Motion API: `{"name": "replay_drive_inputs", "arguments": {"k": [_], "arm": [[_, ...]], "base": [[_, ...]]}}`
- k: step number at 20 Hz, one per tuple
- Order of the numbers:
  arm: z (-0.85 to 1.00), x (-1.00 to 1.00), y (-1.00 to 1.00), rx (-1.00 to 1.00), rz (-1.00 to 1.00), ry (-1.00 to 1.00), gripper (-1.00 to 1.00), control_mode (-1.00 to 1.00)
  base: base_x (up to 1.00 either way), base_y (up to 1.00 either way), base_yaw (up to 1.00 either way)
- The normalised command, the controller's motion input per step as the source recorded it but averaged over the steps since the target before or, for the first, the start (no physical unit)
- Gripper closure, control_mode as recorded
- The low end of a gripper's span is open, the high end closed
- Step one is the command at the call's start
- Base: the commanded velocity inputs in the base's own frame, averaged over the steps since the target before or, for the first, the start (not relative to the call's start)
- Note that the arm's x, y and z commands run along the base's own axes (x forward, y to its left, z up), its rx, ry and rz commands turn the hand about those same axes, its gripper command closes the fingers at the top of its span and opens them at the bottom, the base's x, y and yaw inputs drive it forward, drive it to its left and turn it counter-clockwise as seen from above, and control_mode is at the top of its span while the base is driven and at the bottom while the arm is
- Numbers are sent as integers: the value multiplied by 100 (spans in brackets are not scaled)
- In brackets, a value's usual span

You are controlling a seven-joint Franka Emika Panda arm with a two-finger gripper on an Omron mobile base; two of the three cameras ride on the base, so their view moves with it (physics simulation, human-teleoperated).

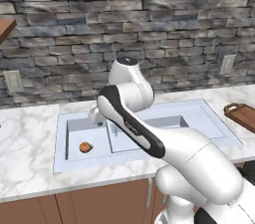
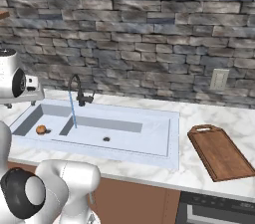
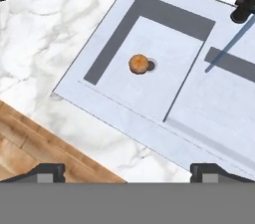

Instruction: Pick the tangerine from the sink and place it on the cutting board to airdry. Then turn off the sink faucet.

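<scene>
Base views: the small round orange tangerine [image 1: 85, 147] lies in the smaller bowl of the pale blue-grey double sink [image 2: 149, 156]; the black faucet [image 2: 75, 88] runs, and the reddish-brown wooden cutting board [image 2: 219, 153] waits well apart. Hand view: the gripper [image 3: 127, 170], fingers spread wide and empty, hangs high above the fruit beside the drain, so the approach is in hand, and the next move calls for a centred descent.
</scene>
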Motion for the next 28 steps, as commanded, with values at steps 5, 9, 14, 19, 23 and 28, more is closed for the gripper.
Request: {"name": "replay_drive_inputs", "arguments": {"k": [5,9,14,19,23,28], "arm": [[-17,20,27,0,1,0,-100,-100],[-11,5,16,-3,0,0,-100,-100],[-27,19,11,-6,0,1,-100,-100],[-39,28,4,-5,0,4,-100,-100],[-23,27,1,-1,0,3,-100,-100],[-12,23,5,0,0,2,-100,-100]], "base": [[0,0,0],[0,0,0],[0,0,0],[0,0,0],[0,0,0],[0,0,0]]}}
